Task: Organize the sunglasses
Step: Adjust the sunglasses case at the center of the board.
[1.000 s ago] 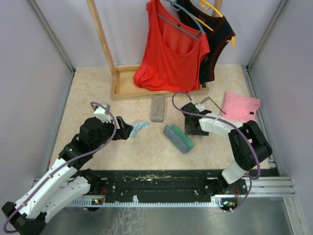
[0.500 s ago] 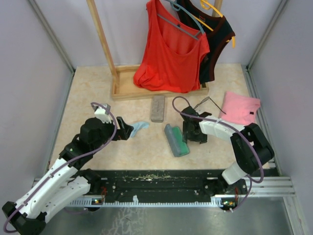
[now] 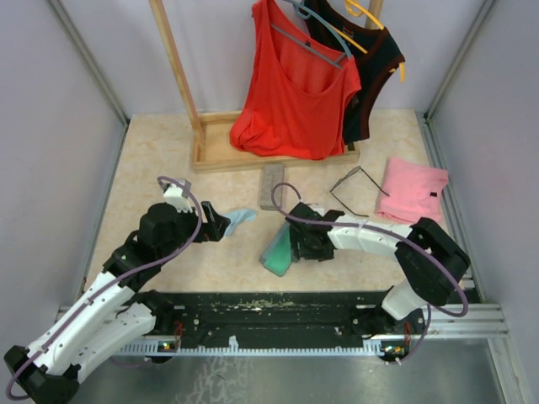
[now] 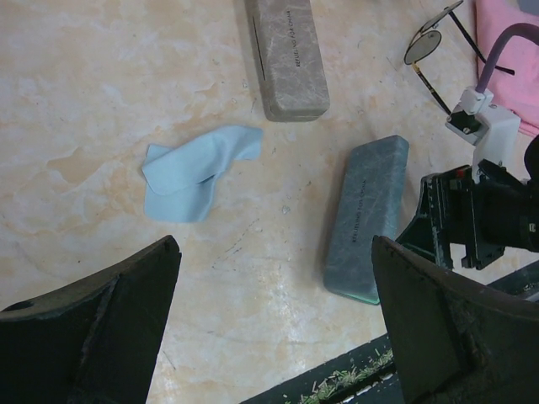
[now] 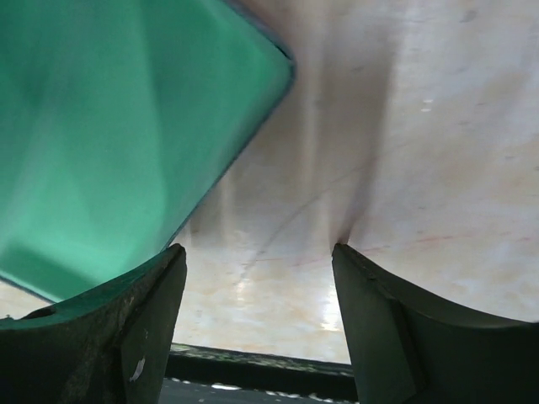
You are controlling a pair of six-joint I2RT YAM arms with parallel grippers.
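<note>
Claws both open, nothing held. Left claw (image 4: 274, 244) is spread as wide as it goes and hangs over the tabletop (image 4: 93, 76). Its two fingers (image 4: 101, 328) frame the bottom of the wrist view with bare surface, the near end of the green case and the table's dark edge in the gap. Light blue cloth (image 4: 194, 171) lies crumpled just past the tips, untouched. Right claw (image 5: 257, 252) sits low over the tabletop, jaws well apart though not as wide as the left's. Only marbled surface shows between its fingers (image 5: 404, 337). Green case (image 5: 118, 126) fills the upper left of the right wrist view, blurred, on the outer side of the finger at lower left and clear of the gap, so no grip. It looks close against that finger, but can't tell whether they actually touch. In the left wrist view the same case lies open with its grey lid raised, with the right claw just beside its long edge. Sunglasses (image 3: 354, 190): one pair in view, lying on the tabletop with arms unfolded, between the brown case (image 3: 271, 185) and the pink cloth (image 3: 414, 187), nearer the cloth. They are well apart from both claws. Brown case lies closed just in front of the wooden rack (image 3: 221, 156), where a red top (image 3: 295, 93) hangs.
</note>
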